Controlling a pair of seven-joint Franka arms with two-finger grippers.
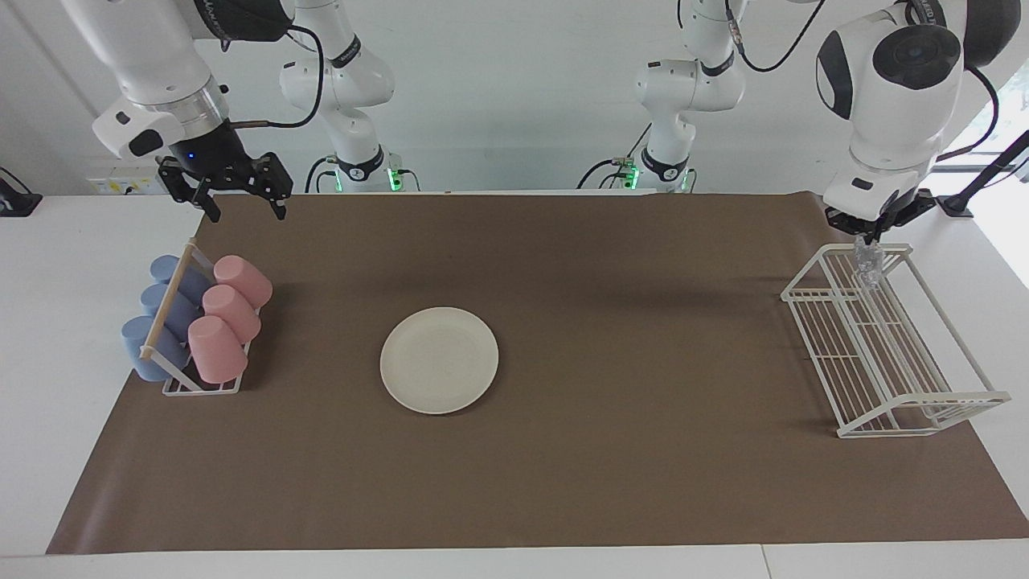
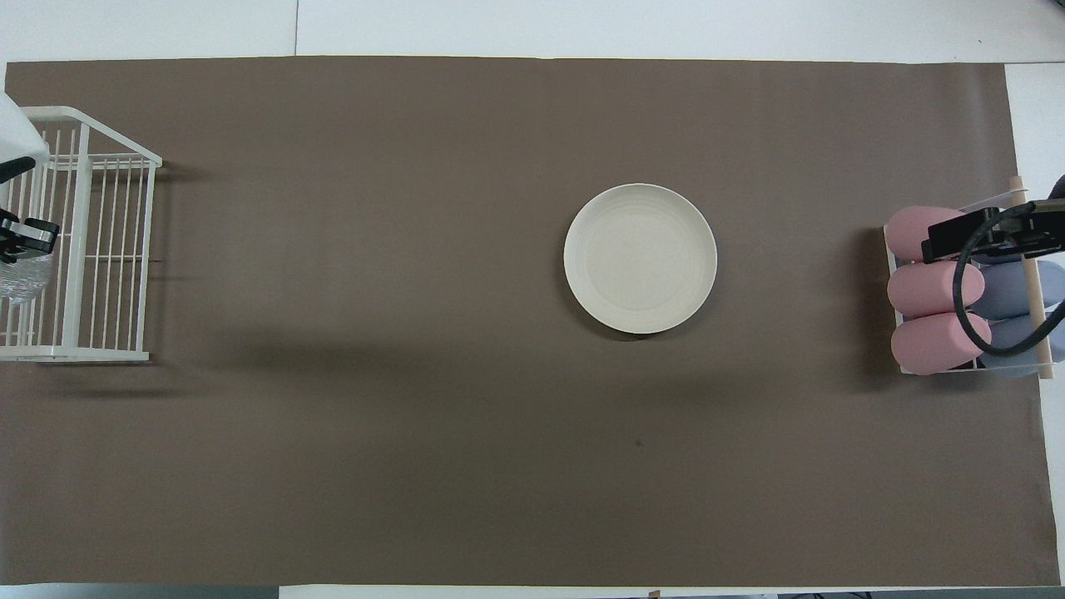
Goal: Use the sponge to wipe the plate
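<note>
Right gripper open above cup rack. Plate flat on brown mat, mid-table, well apart from both racks. Left gripper clenched on clear cup over wire rack.

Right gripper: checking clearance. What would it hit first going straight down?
Probably the blue cups in the white cup rack; the open right gripper points down over their end, though depth is uncertain.

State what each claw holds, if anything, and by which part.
The left claw grips a clear cup by its top end, over the wire rack. The right claw, open over the cups, holds nothing.
</note>
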